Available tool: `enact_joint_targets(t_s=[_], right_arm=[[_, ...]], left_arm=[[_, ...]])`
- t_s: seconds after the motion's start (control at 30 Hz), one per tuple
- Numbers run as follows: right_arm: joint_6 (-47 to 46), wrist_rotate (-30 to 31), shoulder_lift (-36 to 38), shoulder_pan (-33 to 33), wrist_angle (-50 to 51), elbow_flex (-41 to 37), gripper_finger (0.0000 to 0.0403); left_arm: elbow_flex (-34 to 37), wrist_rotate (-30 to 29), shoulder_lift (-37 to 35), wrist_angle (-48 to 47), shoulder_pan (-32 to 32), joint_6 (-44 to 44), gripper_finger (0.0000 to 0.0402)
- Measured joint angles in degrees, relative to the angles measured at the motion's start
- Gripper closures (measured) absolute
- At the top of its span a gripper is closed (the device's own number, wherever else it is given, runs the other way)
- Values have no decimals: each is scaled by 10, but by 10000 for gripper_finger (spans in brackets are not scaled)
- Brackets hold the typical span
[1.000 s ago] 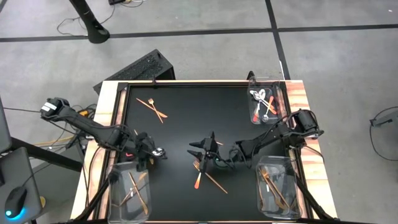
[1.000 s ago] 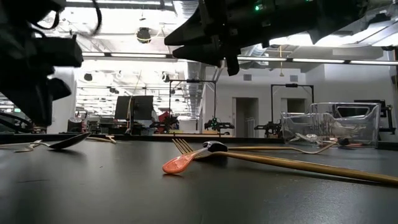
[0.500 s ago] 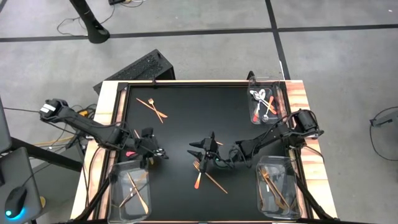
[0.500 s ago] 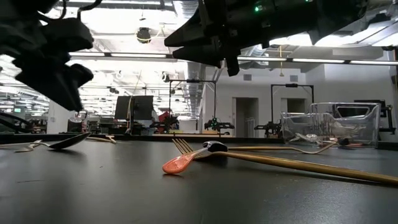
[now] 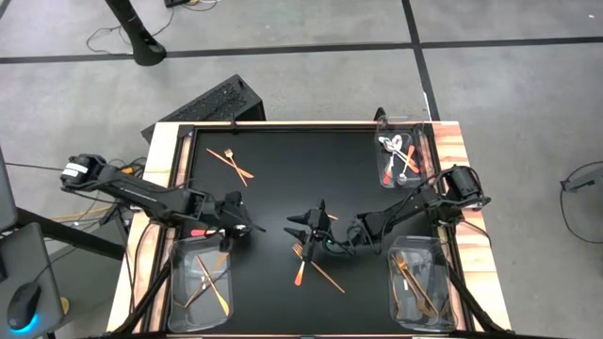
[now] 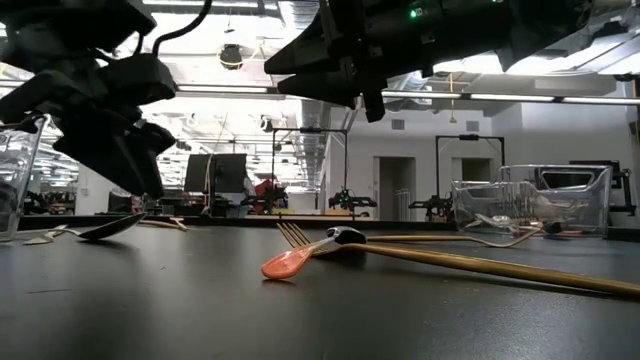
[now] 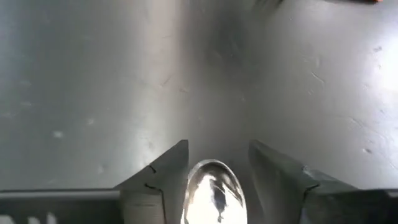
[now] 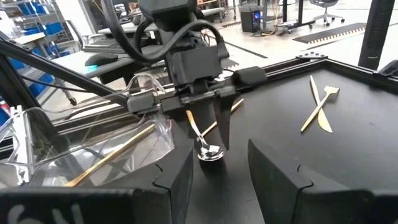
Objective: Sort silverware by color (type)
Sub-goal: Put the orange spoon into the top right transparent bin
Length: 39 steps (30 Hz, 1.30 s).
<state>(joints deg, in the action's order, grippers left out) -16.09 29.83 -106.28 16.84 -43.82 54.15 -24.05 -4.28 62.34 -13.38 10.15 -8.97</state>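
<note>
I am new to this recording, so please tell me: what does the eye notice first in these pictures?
First, the two dark arms meeting over the black table. The left gripper stands open over a shiny spoon near the left bin. The right gripper hovers open at the centre, above an orange-handled fork.

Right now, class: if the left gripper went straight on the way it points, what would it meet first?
The spoon. The left gripper points down at the mat, fingers open either side of the spoon's bowl. How far the bowl lies from the fingertips is hard to judge; past it is only mat.
</note>
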Motion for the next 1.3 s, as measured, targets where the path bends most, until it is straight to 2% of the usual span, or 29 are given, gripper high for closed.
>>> enact_joint_targets(t_s=[0.1, 0.17, 0.27, 0.33, 0.47, 0.57, 0.73, 0.93, 1.17, 1.3], right_arm=[[0, 0, 0, 1, 1, 0, 230], [-2, 0, 0, 1, 2, 0, 230], [-3, 0, 0, 2, 2, 0, 230], [-3, 0, 0, 2, 1, 0, 230], [-3, 0, 0, -4, 1, 0, 230], [-4, 0, 0, -10, 0, 0, 230], [-4, 0, 0, -13, 0, 0, 230], [-11, -1, 0, -8, 0, 0, 230], [-16, -1, 0, -2, 1, 0, 230], [-16, -1, 0, 3, 1, 0, 230]], left_arm=[[0, 48, 13, -2, 2, -13, 223], [0, 99, 21, -11, 9, -33, 213], [-1, 180, 26, -3, 29, -63, 208], [-2, 201, 23, 6, 49, -71, 209], [-20, 104, 2, -27, 58, -78, 216], [-43, 44, -11, -60, 51, -50, 220], [-68, -52, -15, -62, 29, -15, 220], [-58, -29, 10, -47, -21, 19, 221], [-53, 82, 72, -52, -59, 38, 221], [-53, 92, 95, -62, -59, 38, 221]])
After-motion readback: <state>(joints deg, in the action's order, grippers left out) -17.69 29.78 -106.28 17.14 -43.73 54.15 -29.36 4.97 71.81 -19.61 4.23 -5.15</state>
